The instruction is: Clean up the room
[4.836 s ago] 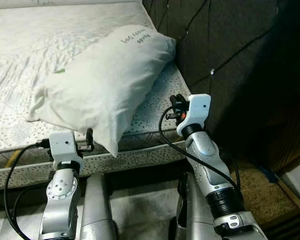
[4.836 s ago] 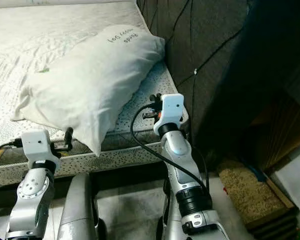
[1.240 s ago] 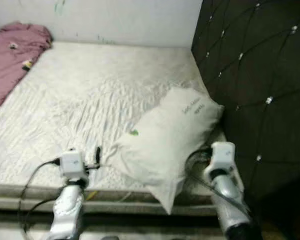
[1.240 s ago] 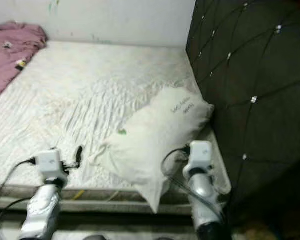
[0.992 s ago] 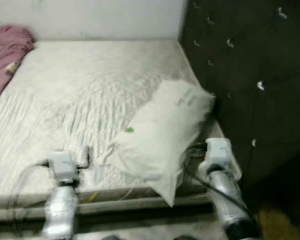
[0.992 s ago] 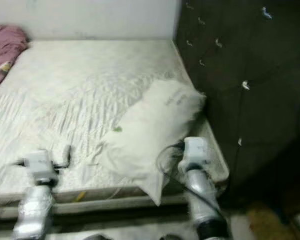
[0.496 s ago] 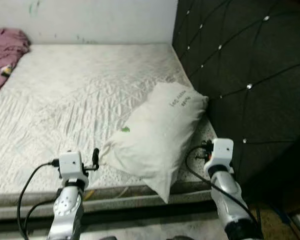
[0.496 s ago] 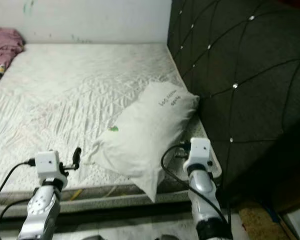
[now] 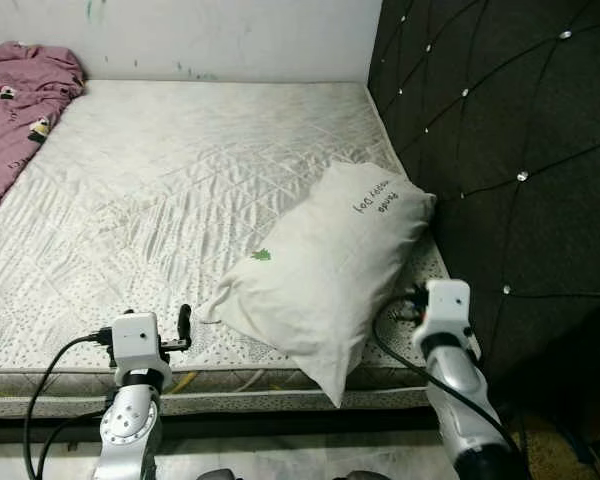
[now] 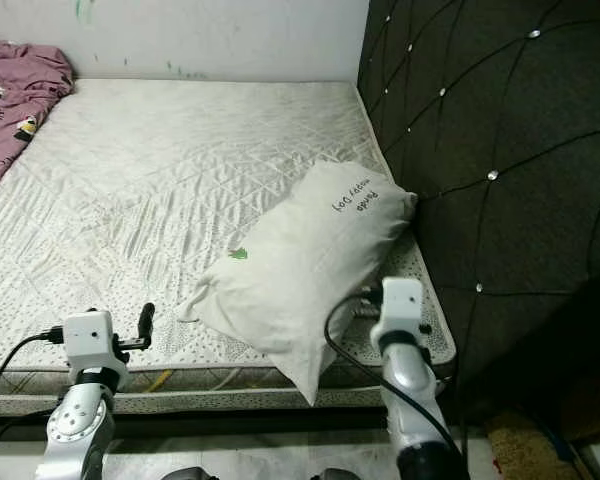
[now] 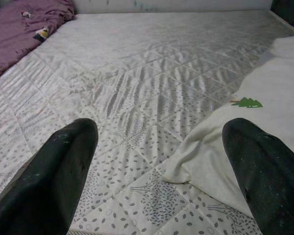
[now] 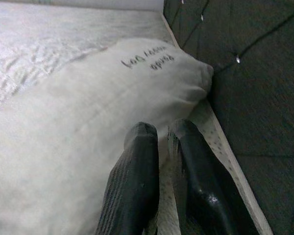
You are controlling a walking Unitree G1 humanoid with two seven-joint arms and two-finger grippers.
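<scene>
You are looking down at a bare quilted mattress [image 9: 180, 170] with a white pillow [image 9: 325, 265] lying at an angle near its right end, one corner touching the dark tufted headboard [image 9: 500, 130] and the opposite corner hanging over the mattress's near edge. The pillow carries a line of handwriting near its upper end and a small green tree mark [image 11: 246, 102] on its lower half. Your right gripper [image 12: 161, 147] sits at the near right corner of the bed, its two black fingers pressed almost together with only a thin slit between them, tips just clear of the pillow's right side; no fabric is pinched there. Your left gripper [image 11: 159, 161] hovers over the mattress's near edge, to the left of the pillow, fingers spread wide and holding nothing, with the pillow's lower corner lying between them in the wrist view. A crumpled purple blanket [image 9: 20, 110] lies at the far left end of the mattress, well apart from both arms.
</scene>
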